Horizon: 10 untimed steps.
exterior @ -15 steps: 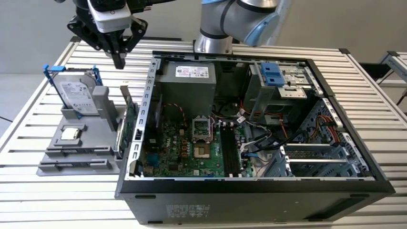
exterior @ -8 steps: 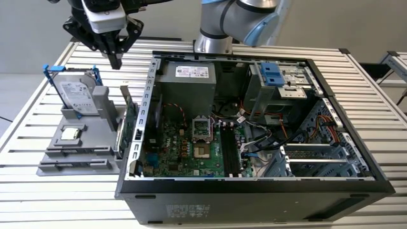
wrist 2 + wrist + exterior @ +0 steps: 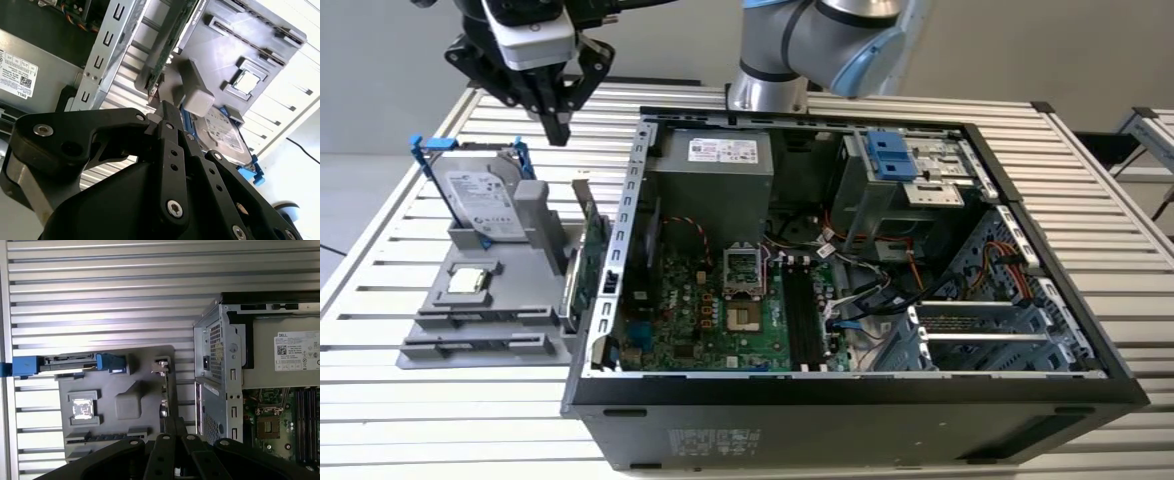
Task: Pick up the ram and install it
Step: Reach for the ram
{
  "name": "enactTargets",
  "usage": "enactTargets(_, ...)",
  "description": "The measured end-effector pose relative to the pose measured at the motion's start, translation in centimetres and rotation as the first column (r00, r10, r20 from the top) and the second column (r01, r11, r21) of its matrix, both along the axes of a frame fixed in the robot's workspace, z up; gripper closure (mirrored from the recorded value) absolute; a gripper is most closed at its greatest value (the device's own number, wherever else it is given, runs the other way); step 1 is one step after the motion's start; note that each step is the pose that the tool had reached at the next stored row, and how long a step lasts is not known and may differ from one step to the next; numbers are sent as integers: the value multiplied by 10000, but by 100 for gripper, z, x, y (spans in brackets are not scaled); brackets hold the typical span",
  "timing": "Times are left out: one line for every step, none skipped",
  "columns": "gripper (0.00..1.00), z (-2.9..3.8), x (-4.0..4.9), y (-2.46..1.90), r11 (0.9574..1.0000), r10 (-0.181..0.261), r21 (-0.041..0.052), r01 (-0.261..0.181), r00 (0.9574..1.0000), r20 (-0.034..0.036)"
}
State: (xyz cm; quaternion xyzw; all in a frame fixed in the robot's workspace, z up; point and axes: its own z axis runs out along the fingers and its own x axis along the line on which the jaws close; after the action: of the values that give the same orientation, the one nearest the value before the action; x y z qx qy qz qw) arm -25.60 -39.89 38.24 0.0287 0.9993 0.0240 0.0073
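Ram [image 3: 107,433] dark, narrow, on edge in gray holder [image 3: 142,365].

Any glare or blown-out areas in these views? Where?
Exterior view: glare washes out the slatted silver metal table at that view's left; the open black computer case reads fine. Second wrist view: slats beyond the grey plastic parts holder are blown white. First wrist view: bright bands across the slats; the black robot hand is dark, little detail.
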Motion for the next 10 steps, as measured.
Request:
enactTargets(100, -1, -7, 0, 10000, 2, 0, -2, 10000, 0)
enactTargets(100, -2, -14, 0, 10000, 4, 0, -4, 10000, 1)
enactTargets(100, -2, -22, 0, 10000, 5, 0, -5, 10000, 0)
enactTargets(100, -3, -32, 0, 10000, 7, 1, -7, 10000, 1)
enactTargets(100, -4, -43, 0, 10000, 8, 0, -8, 10000, 0)
enactTargets(100, -5, -55, 0, 10000, 9, 0, -9, 10000, 0)
enactTargets(100, -5, -65, 0, 10000, 9, 0, -9, 10000, 0)
enactTargets(100, -6, -76, 0, 10000, 10, 0, -10, 10000, 1)
enactTargets(100, -6, -88, 0, 10000, 10, 1, -10, 10000, 1)
enactTargets(100, -7, -98, 0, 10000, 11, 0, -11, 10000, 1)
